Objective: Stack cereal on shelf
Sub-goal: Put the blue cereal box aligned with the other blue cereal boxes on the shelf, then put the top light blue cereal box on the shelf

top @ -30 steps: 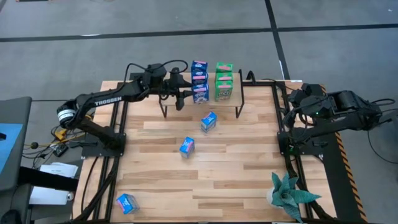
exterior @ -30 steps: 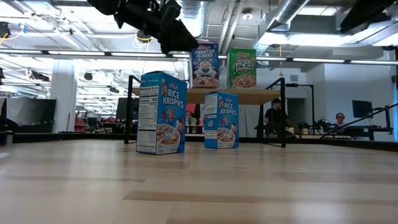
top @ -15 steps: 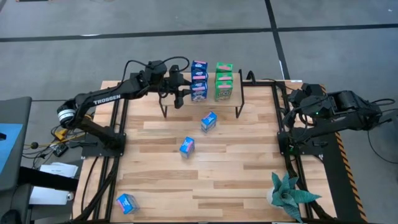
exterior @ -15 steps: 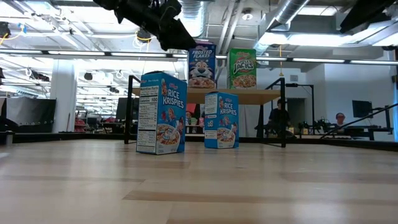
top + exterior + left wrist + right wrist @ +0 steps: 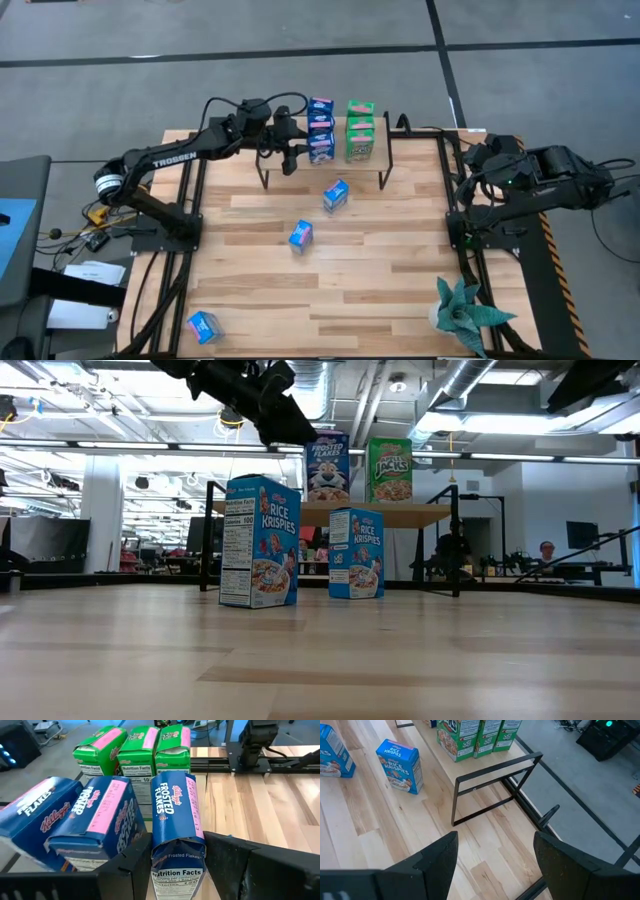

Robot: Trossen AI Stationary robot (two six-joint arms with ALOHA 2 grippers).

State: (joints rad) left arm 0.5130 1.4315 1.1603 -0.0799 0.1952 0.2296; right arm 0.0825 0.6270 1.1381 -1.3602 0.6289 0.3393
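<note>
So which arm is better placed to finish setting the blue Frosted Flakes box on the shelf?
Left. The left gripper is closed on the blue cardboard Frosted Flakes box at the light-wood shelf with black legs. The right gripper is open, empty and off to the table's right side.

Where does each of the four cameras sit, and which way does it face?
High: overhead, straight down on the table, both arms, shelf.
Low: tabletop height, level across to two Rice Krispies boxes and the shelf; left arm overhead.
Left wrist: between its fingers, which flank a Frosted Flakes box on the shelf.
Right wrist: right gripper open above the table, facing the shelf end.
Shared: the green boxes show in all four.
</note>
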